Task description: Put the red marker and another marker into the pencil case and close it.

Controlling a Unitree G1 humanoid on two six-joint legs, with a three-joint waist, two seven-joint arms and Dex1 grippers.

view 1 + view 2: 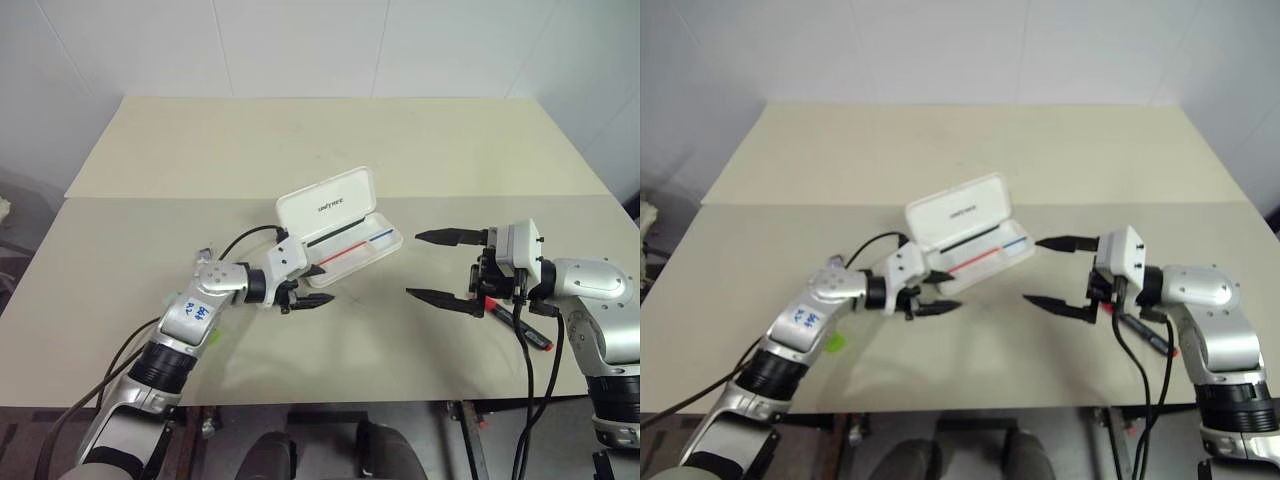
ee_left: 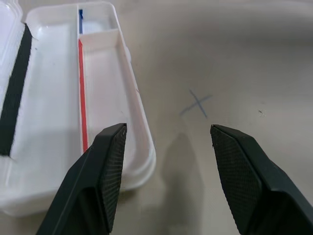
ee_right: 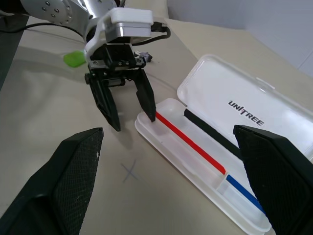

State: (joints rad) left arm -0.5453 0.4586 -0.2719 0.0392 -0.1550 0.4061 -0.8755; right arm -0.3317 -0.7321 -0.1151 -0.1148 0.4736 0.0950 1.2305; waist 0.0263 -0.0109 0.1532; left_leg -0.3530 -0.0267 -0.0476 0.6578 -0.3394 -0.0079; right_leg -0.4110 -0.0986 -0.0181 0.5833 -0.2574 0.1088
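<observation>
White plastic forms the pencil case (image 1: 345, 228), which lies open near the middle of the beige surface (image 1: 300, 150), its lid raised and showing a small dark printed logo. A red stripe and a short blue stripe run along the tray's inner divider, and a black strip lies along the hinge side; the tray holds no pen. The left gripper (image 1: 308, 285) sits at the near end of the case with its jaws apart and nothing between them, one finger over the tray's end rim and the other over bare surface. The right gripper (image 1: 440, 266) hovers beside the far end of the case, jaws spread wide and holding nothing. A faint pen-drawn cross (image 2: 196, 103) marks the surface between the two grippers. The red marker (image 1: 520, 322) lies under the right wrist, partly hidden by it. A lime-green patch (image 3: 74, 58) shows behind the left arm, mostly hidden and hard to make out.
</observation>
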